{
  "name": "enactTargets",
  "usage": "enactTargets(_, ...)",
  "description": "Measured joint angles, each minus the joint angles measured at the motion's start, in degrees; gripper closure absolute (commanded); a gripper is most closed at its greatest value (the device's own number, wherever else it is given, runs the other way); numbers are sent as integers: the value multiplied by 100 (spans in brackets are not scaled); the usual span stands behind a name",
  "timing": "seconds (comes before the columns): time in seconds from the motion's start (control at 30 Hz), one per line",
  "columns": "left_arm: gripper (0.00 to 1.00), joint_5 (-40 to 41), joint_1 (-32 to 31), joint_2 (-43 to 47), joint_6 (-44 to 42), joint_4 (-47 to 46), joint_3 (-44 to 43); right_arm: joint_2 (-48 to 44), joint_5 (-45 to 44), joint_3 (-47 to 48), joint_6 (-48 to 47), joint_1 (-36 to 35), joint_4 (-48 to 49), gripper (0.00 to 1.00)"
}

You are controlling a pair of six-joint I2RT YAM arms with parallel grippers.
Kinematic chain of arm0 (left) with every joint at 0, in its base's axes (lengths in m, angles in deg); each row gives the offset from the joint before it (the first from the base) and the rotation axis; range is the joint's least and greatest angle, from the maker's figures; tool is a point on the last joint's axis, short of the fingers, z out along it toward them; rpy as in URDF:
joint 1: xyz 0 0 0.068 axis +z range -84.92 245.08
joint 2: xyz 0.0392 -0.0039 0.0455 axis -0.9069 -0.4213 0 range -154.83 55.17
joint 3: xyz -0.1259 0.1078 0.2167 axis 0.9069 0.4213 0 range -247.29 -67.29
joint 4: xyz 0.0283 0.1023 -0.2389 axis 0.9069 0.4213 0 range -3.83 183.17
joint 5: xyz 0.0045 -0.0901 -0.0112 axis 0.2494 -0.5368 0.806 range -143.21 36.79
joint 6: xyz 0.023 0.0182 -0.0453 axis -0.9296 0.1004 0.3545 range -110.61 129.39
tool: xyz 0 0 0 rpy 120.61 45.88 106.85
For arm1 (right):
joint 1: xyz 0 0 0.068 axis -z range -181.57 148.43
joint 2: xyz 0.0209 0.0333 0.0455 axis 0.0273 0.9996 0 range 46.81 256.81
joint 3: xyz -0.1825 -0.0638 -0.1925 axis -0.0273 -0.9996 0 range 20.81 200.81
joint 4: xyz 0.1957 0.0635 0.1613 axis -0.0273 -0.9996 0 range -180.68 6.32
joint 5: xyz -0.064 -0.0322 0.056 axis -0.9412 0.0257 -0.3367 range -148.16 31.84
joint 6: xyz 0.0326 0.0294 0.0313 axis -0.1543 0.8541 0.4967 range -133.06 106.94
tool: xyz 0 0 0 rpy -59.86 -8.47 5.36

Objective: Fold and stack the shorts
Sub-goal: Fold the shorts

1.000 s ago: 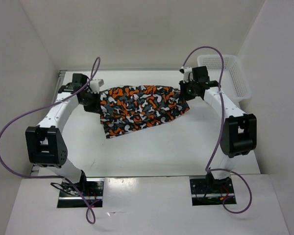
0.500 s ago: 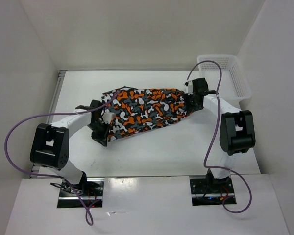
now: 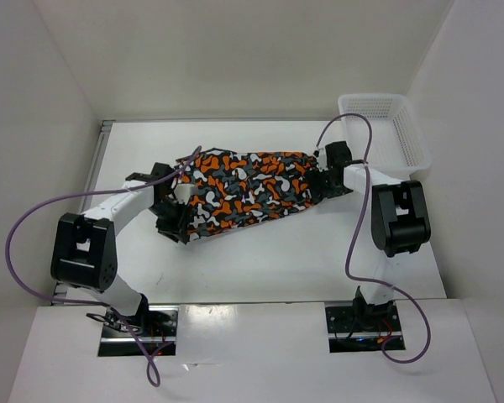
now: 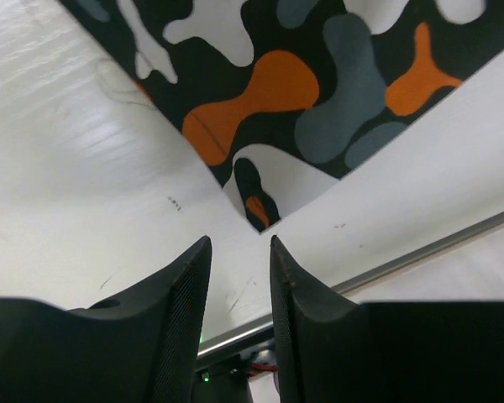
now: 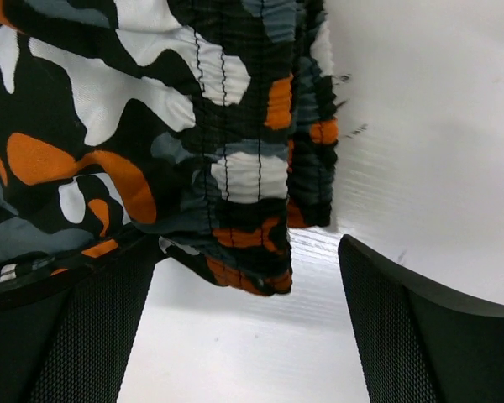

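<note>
The camouflage shorts [image 3: 244, 189] lie folded in a long band across the middle of the white table [image 3: 260, 260]. My left gripper [image 3: 173, 220] sits at their left end, near the front corner. In the left wrist view it [image 4: 240, 243] is open by a narrow gap with nothing between its fingers, and a corner of the shorts [image 4: 319, 92] lies just beyond the tips. My right gripper [image 3: 319, 186] is at the right end. In the right wrist view it [image 5: 248, 252] stands wide open, and the gathered waistband [image 5: 252, 176] lies loose between the fingertips, unclamped.
A white mesh basket [image 3: 401, 126] stands at the back right corner, just behind the right arm. White walls close in the table on the left, back and right. A metal rail [image 4: 420, 252] runs along the table's edge beyond the left gripper.
Both grippers have come toward the near side, carrying the shorts' far edge over into a fold. Both have then opened and let go of the cloth.
</note>
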Motion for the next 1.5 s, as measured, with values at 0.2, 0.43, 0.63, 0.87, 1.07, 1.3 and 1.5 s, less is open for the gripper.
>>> enactTargets(0.2, 53, -345, 649, 188, 2, 505, -678, 116, 273, 33, -83, 0, 50, 45)
enactTargets(0.43, 49, -599, 330, -39, 2, 15, -1191, 177, 505, 76, -2, -15, 72, 96)
enactTargets(0.63, 49, 144, 7, -767, 2, -927, -1191, 87, 621, -57, -70, -15, 101, 100)
enactTargets(0.87, 49, 1145, 39, -1659, 4, -2177, -1217, -634, 962, -881, -645, -15, -256, 100)
enactTargets(1.07, 56, 1373, 50, -2004, 15, -2752, -1473, -1043, 999, -1185, -1296, -15, -664, 100)
enactTargets(1.3, 54, 1314, 273, -2015, 11, -2876, -1517, -1364, 907, -1320, -2002, -22, -1075, 22)
enactTargets(1.5, 50, 964, 481, -1829, 2, -2197, -2293, -1917, 1139, -1119, -2286, -22, -1471, 19)
